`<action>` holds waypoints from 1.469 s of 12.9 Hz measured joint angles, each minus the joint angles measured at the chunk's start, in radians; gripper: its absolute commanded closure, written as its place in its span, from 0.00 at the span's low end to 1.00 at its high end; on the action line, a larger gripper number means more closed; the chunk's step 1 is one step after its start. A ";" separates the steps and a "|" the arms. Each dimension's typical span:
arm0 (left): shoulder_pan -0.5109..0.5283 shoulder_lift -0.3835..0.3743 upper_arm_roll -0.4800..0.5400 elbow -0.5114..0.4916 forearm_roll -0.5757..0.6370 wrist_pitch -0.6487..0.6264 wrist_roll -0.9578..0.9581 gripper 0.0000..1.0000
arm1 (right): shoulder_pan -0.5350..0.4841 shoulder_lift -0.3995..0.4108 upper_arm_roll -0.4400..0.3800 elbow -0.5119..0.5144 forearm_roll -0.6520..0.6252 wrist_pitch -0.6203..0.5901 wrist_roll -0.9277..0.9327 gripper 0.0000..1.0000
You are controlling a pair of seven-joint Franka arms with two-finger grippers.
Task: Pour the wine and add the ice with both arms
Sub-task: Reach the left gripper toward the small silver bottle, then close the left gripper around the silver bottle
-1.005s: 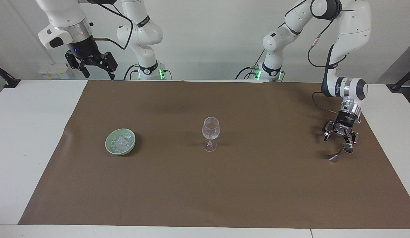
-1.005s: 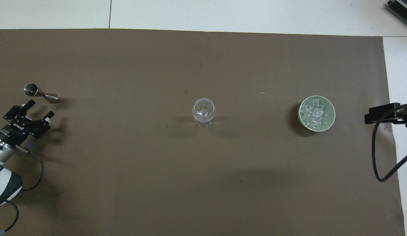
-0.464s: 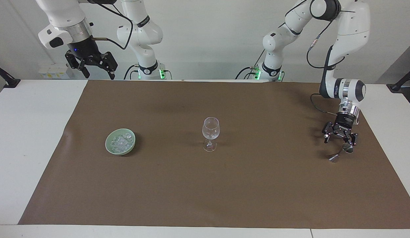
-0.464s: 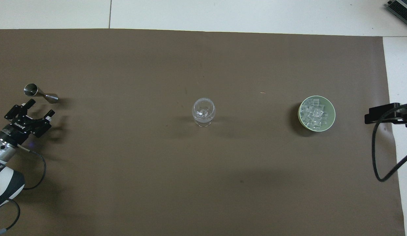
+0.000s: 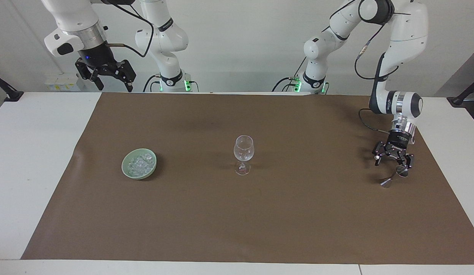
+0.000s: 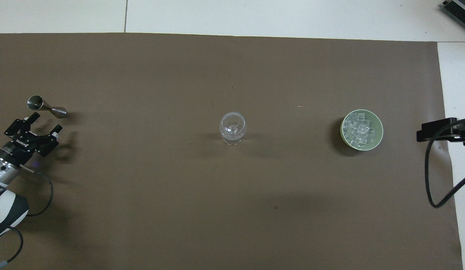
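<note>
Brown matting covered the worktop. I noted the left pincer [image 5: 393,162] open, empty, low beside a toppled steel jigger [image 5: 393,175]; the right pincer [image 5: 106,75] open, waiting high. Ice [image 5: 139,164] lay in a green bowl [image 5: 126,170] toward the right arm's end: slippery, light, best gripped singly across flat faces.

**A white table under brown paper**

A plain white wall [image 5: 237,46] stands at the far end. The white table [image 5: 34,152] carries a broad brown sheet [image 5: 237,214]. Soft, even light leaves faint shadows.
</note>
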 measured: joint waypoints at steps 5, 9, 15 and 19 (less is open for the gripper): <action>-0.015 0.001 0.000 0.002 -0.033 0.001 0.033 0.08 | 0.000 0.000 0.000 0.000 0.000 0.000 0.000 0.00; -0.023 0.004 0.001 0.019 -0.048 0.013 0.036 0.13 | 0.000 0.000 0.000 0.000 0.000 0.000 0.000 0.00; -0.039 0.019 0.000 0.029 -0.075 0.032 0.039 0.16 | 0.000 0.000 0.000 0.000 0.000 0.000 0.000 0.00; -0.040 0.022 0.000 0.035 -0.076 0.033 0.040 0.20 | 0.000 0.000 0.000 0.000 0.000 0.000 0.000 0.00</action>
